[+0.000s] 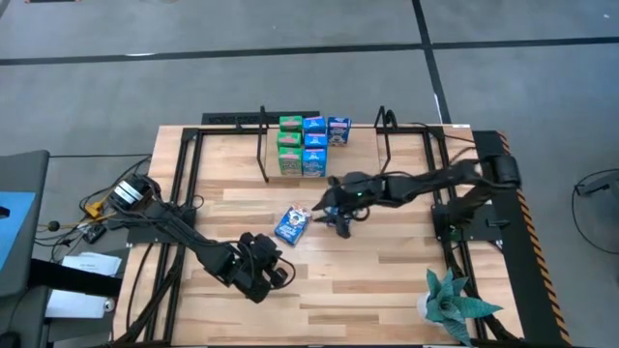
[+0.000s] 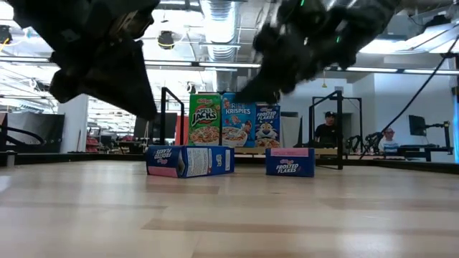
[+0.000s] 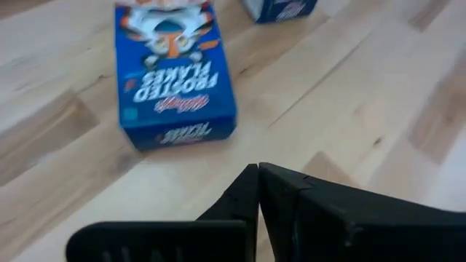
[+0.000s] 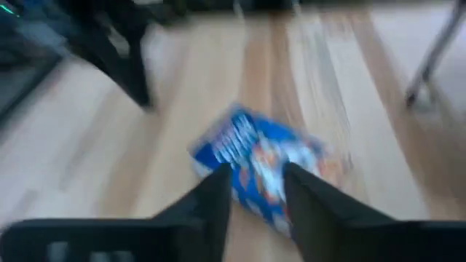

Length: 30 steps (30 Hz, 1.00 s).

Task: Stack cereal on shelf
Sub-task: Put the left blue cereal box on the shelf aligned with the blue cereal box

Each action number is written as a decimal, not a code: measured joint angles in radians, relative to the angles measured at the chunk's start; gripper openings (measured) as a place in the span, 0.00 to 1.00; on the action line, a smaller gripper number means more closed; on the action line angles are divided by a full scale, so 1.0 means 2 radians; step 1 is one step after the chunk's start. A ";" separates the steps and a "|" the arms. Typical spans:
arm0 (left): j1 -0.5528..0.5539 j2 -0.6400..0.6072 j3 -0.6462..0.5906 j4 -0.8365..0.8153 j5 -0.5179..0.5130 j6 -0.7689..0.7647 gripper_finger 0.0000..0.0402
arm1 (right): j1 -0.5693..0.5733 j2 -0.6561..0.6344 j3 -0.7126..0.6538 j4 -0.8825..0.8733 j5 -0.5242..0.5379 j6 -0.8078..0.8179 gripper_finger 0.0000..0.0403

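Right fingers [image 4: 255, 191] apart above flat-lying boxes [image 4: 266, 164], left fingers [image 3: 256, 191] together; off-centre closing risks slip.

You had a wooden surface [image 1: 387, 261] carrying two Frosted Flakes boxes lying flat [image 1: 292, 223] mid-table. At its far edge, the shelf [image 1: 363, 155] held cereal boxes standing upright [image 1: 311, 145].

The right gripper [image 1: 340, 220] sits at mid-table, with one cereal box [image 1: 291, 223] lying flat just to its left. Behind it, at the table's far edge, the shelf [image 1: 324, 169] holds a cluster of upright boxes [image 1: 311, 145] between its wire uprights [image 1: 264, 145]. The left gripper [image 1: 279, 275] rests nearer the front, left of the lying box.
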 joint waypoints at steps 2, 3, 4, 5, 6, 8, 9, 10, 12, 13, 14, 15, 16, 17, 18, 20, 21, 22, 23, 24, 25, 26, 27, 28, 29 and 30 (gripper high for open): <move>0.000 0.000 0.000 -0.004 0.003 0.000 0.00 | -0.006 0.026 0.001 0.001 0.001 0.007 0.24; -0.001 0.000 0.000 -0.003 0.004 -0.001 0.00 | -0.008 0.037 0.005 0.003 0.005 0.007 0.19; -0.001 0.000 0.000 -0.002 0.005 -0.003 0.00 | -0.009 0.042 0.006 0.002 0.006 0.007 0.14; -0.001 0.000 0.000 -0.004 0.005 -0.005 0.00 | -0.009 0.049 0.008 0.003 0.005 0.006 0.09; -0.002 0.000 0.000 -0.006 0.006 -0.005 0.00 | -0.008 0.057 0.012 0.009 0.005 0.003 0.05; -0.002 0.000 0.000 -0.007 0.007 -0.003 0.00 | -0.005 0.068 0.015 0.013 0.005 -0.005 0.03; -0.002 0.000 0.000 -0.006 0.007 -0.003 0.00 | -0.003 0.073 0.018 0.015 0.006 -0.006 0.04; -0.002 0.000 0.000 -0.008 0.007 -0.002 0.00 | -0.001 0.077 0.021 0.016 0.012 -0.006 0.05; -0.002 0.001 0.000 -0.010 0.010 -0.001 0.00 | 0.001 0.088 0.028 0.021 0.031 -0.006 0.07; -0.002 0.001 0.000 -0.011 0.011 0.000 0.00 | 0.001 0.092 0.027 0.018 0.038 -0.004 0.08; -0.002 0.001 0.000 -0.014 0.011 0.000 0.00 | 0.000 0.097 0.027 0.018 0.045 -0.004 0.08; -0.002 0.001 0.000 -0.015 0.011 0.000 0.00 | 0.000 0.101 0.027 0.016 0.049 -0.003 0.07; -0.002 0.001 0.000 -0.017 0.012 0.000 0.00 | 0.000 0.102 0.026 0.016 0.049 -0.003 0.06; -0.002 0.001 0.000 -0.019 0.012 0.000 0.00 | 0.000 0.103 0.027 0.017 0.054 -0.003 0.05; -0.002 0.001 0.000 -0.021 0.013 0.000 0.00 | 0.000 0.106 0.028 0.019 0.058 -0.002 0.04; -0.002 0.001 0.000 -0.028 0.012 0.000 0.00 | -0.001 0.107 0.028 0.017 0.060 0.006 0.02; -0.002 0.001 0.000 -0.031 0.013 0.000 0.00 | -0.001 0.106 0.028 0.016 0.060 0.010 0.02; -0.002 0.001 0.000 -0.036 0.013 0.000 0.00 | 0.001 0.107 0.028 0.015 0.060 0.014 0.02; -0.002 0.001 0.000 -0.041 0.013 -0.001 0.00 | 0.002 0.107 0.028 0.012 0.060 0.018 0.03; -0.002 0.001 0.000 -0.044 0.012 -0.003 0.00 | 0.005 0.106 0.028 0.008 0.061 0.021 0.03; -0.002 0.001 0.000 -0.047 0.012 -0.006 0.00 | 0.008 0.106 0.028 0.004 0.063 0.024 0.04; -0.002 0.001 0.000 -0.053 0.009 -0.011 0.00 | 0.011 0.106 0.028 -0.004 0.064 0.030 0.05; -0.002 0.001 0.000 -0.058 0.007 -0.016 0.00 | 0.015 0.106 0.028 -0.010 0.065 0.033 0.06; -0.002 0.001 0.000 -0.063 0.004 -0.021 0.00 | 0.020 0.106 0.028 -0.018 0.065 0.036 0.06; -0.002 0.001 0.000 -0.068 0.001 -0.025 0.00 | 0.027 0.105 0.028 -0.023 0.065 0.037 0.06; -0.002 0.001 0.000 -0.072 -0.004 -0.031 0.00 | 0.034 0.105 0.028 -0.029 0.065 0.037 0.06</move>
